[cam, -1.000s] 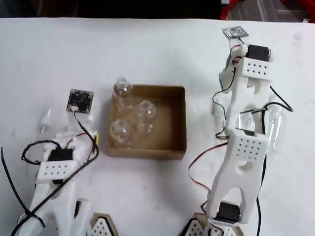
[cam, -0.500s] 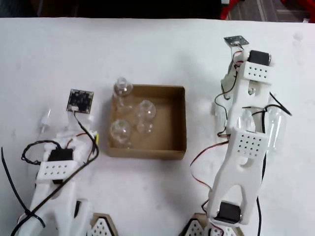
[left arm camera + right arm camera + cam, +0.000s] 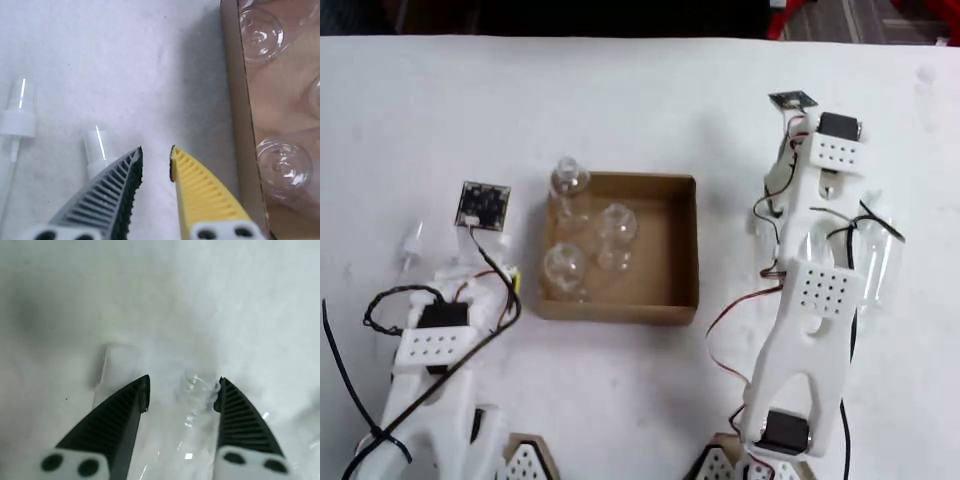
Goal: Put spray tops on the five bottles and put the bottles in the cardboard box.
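Right gripper (image 3: pixel 182 390) is spread wide over a clear bottle (image 3: pixel 196 390) lying on the white table (image 3: pixel 225 290). The bottle's bare neck sits right between the two black fingers, nearer one of them, but I can't tell if either actually touches it. Just outside the other finger there's a pale clear shape I can't make out. Further back along that arm, another bottle (image 3: pixel 878 255) lies on the table. Left gripper (image 3: pixel 156 157) is only open a crack with nothing in it, tips over bare table. A spray top (image 3: pixel 94 145) lies just beside its grey finger on the outer side, and a second spray top (image 3: pixel 19 107) is further out the same way. Off its yellow-finger side is the cardboard box (image 3: pixel 234 100) with three bottles (image 3: pixel 616 225) in it.
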`<state>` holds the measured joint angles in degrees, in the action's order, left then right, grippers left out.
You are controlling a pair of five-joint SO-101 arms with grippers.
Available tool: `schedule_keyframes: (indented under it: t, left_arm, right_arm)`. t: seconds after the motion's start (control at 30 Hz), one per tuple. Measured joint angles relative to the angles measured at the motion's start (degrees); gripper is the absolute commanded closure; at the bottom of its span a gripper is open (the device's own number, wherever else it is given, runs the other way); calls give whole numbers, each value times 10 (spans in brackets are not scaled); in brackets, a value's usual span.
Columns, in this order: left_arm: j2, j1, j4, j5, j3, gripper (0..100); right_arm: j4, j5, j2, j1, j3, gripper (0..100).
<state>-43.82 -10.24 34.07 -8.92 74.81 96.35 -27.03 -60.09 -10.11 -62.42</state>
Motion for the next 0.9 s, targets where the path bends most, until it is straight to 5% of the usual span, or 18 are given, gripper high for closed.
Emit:
schedule_keyframes:
  t: [0.1,0.53,0.9]
  left_arm:
    - [0,0,0,0,0,910]
    - [0,0,0,0,0,910]
    - [0,0,0,0,0,910]
  right_arm:
    - [-9,1,-4,0,0,988]
    - [9,-1,10,0,-71,982]
    - [10,-1,188,-24,-9,982]
